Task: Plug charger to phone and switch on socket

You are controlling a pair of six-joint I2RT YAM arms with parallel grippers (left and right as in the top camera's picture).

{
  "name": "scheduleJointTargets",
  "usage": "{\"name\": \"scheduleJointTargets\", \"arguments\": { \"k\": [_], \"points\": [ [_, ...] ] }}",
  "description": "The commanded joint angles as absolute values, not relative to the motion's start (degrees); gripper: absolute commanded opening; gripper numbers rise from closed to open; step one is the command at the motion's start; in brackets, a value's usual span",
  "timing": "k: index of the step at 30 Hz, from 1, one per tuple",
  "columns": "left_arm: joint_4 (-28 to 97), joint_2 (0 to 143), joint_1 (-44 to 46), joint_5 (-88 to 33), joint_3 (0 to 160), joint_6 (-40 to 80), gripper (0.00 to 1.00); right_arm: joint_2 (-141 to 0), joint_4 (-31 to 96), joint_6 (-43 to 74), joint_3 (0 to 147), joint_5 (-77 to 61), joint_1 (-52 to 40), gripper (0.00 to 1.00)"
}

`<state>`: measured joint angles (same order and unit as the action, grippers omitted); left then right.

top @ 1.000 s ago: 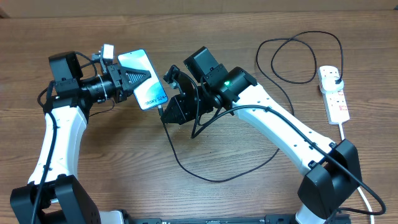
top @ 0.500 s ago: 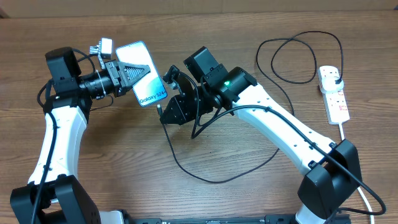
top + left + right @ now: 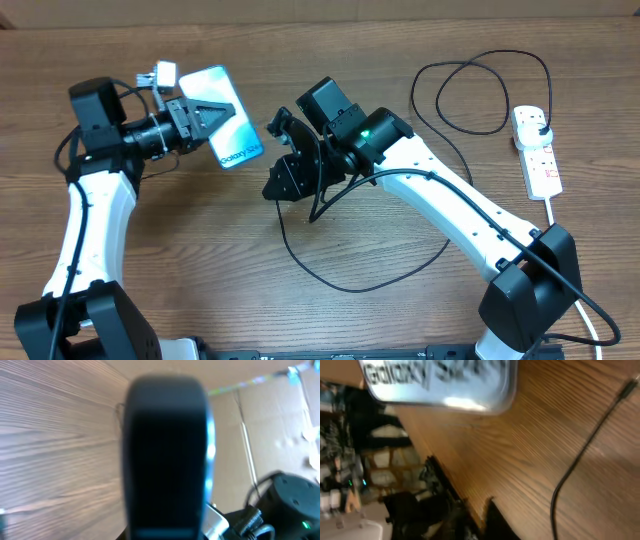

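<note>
- Overhead: left pincer (image 3: 205, 118) clamps the phone (image 3: 238, 146), lower end slanting toward the right pincer (image 3: 275, 185), whose opening I cannot tell.
- Left wrist: blurred phone fills middle of view.
- Right wrist: charger (image 3: 581, 456) lies on bench (image 3: 530, 450), apart from phone.

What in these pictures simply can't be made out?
Left wrist view: the phone is a dark blur filling the middle, hiding most beyond it.
Right wrist view: the phone's screen is blurred and cut by the top edge.
Overhead: the socket has switches too small to read.
Overhead: the right hand is a dark mass; open or shut is unclear.
</note>
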<state>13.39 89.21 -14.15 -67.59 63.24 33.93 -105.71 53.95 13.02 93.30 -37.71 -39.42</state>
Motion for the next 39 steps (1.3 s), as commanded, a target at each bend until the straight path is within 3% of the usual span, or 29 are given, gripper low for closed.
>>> {"name": "scheduleJointTargets", "arguments": {
  "k": [1,2,4,10,23,25,26,30,31,35,37,39],
  "points": [
    [15.2,87.7,-17.8,-62.0,63.9,32.3,0.04,-105.8,54.1,12.7,93.7,-33.4,-39.2,0.48],
    [16.6,87.7,-18.7,-60.9,63.9,32.3,0.04,-105.8,54.1,12.7,93.7,-31.9,-39.2,0.59],
    [19.7,87.7,-20.1,-59.0,63.9,32.1,0.04,-105.8,53.8,12.7,93.7,-29.3,-39.3,0.68],
    [27.2,87.7,-21.8,-54.6,63.9,29.3,0.05,-106.6,50.6,13.8,93.7,-21.5,-39.5,0.72],
    [30.3,87.7,-21.8,-49.3,63.9,28.3,0.06,-115.0,46.3,16.4,93.7,-8.2,-46.4,0.74],
    [30.8,87.7,-21.8,-49.0,63.9,28.2,0.07,-117.3,44.6,16.3,93.7,-5.7,-47.8,0.82],
    [31.2,87.7,-21.8,-48.9,63.9,28.2,0.07,-118.3,43.7,16.3,93.7,-4.9,-48.4,0.97],
    [32.0,87.7,-21.8,-48.9,63.9,27.7,0.07,-121.9,40.9,16.3,93.7,-5.2,-49.4,1.00],
    [32.2,87.7,-21.8,-48.9,63.9,27.6,0.07,-122.6,41.0,16.3,93.7,-5.2,-49.4,0.95],
    [32.9,87.7,-21.8,-48.9,63.9,26.7,0.07,-124.1,42.6,16.3,93.6,-5.0,-49.4,0.53],
    [32.8,87.7,-21.8,-48.9,63.9,26.5,0.07,-124.3,43.2,16.4,93.5,-4.7,-49.4,0.44],
    [32.8,87.7,-21.8,-48.9,63.9,26.5,0.07,-124.3,43.2,16.4,92.9,-4.2,-49.4,0.41]
  ]
}}
